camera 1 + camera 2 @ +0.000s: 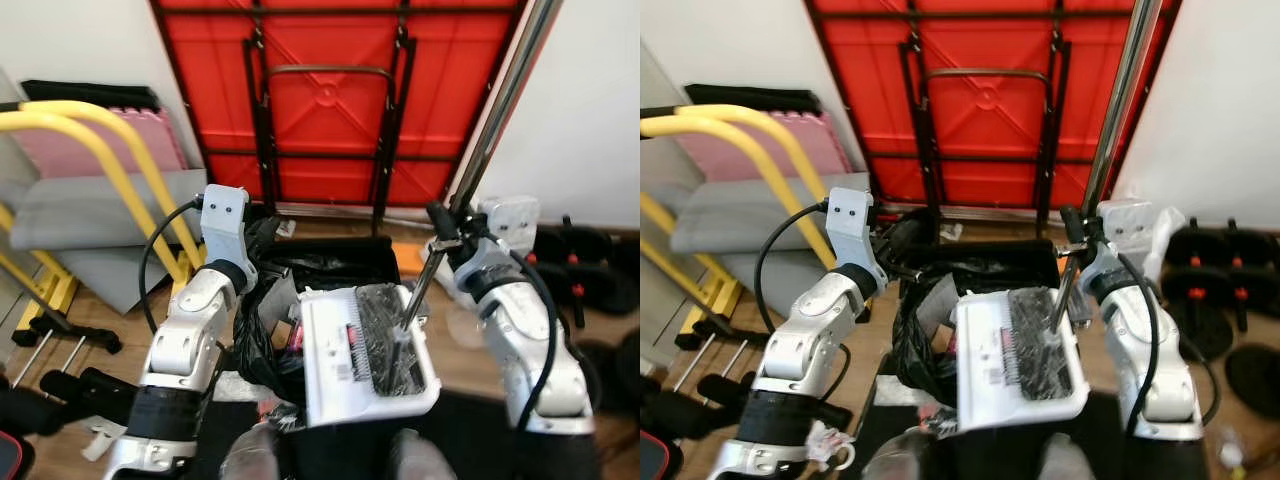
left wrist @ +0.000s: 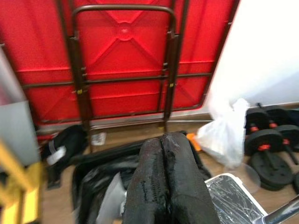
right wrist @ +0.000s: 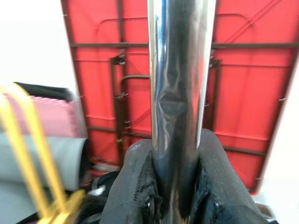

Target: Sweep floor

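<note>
Above the white dustpan [image 1: 365, 355], right tool [image 3: 176, 186] grips the broom pole [image 3: 180, 93]; left tool [image 2: 164, 182] is closed; no legible writing.

Chrome broom pole [image 1: 495, 115] slants up rightward; dark bristles [image 1: 1040, 340] rest in the white dustpan [image 1: 985, 350].

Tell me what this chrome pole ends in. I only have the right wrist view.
Observer: The pole runs down to a dark brush head resting in a white dustpan right in front of the robot. The right gripper is shut on the pole.
Operator: Left gripper?
Observer: The left gripper is shut and empty, held above a black bag.
Operator: Anything on the floor to the right?
Observer: Dumbbells by the wall.
</note>
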### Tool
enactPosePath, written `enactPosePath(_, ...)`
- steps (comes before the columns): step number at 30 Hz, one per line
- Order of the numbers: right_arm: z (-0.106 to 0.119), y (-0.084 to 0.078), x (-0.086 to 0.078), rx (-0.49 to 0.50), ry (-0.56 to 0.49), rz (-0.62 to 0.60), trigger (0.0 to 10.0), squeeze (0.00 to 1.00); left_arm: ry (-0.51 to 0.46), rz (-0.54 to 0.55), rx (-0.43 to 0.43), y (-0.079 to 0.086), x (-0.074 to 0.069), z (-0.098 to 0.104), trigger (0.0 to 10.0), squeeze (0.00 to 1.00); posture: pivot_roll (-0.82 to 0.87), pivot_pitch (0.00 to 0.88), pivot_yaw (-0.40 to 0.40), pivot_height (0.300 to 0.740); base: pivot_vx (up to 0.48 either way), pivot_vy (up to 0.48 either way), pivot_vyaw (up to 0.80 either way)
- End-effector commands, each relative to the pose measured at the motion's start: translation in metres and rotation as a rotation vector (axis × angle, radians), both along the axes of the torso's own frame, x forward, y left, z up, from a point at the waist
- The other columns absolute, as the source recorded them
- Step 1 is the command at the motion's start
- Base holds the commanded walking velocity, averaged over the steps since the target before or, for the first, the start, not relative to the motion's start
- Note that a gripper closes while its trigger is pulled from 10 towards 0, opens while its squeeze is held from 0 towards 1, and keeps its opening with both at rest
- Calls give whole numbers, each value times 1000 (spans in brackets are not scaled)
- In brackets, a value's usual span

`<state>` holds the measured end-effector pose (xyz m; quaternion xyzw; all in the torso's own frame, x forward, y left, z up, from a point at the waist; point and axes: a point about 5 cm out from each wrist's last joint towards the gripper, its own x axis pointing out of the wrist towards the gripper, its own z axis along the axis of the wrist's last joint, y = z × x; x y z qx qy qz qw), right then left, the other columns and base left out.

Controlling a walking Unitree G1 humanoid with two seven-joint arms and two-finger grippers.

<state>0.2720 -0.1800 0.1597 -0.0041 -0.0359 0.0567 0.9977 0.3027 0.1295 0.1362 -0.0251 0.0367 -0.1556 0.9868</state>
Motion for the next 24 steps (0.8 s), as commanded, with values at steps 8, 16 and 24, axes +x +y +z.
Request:
enactPosePath(8, 12, 2, 1, -1, -58, -1, 10000, 0, 14, 14, 8, 2, 0, -2, 10000, 0, -8, 0, 3, 740, -268, 0, 0)
enactPosePath(16, 14, 0, 3, -13, -60, -25, 10000, 0, 14, 16, 7, 2, 1, -2, 10000, 0, -7, 0, 1, 740, -269, 0, 0)
enactPosePath(24, 14, -4, 4, -21, -57, -66, 10000, 0, 3, 24, -9, 5, 1, 0, 10000, 0, -8, 0, 1, 740, -68, 0, 0)
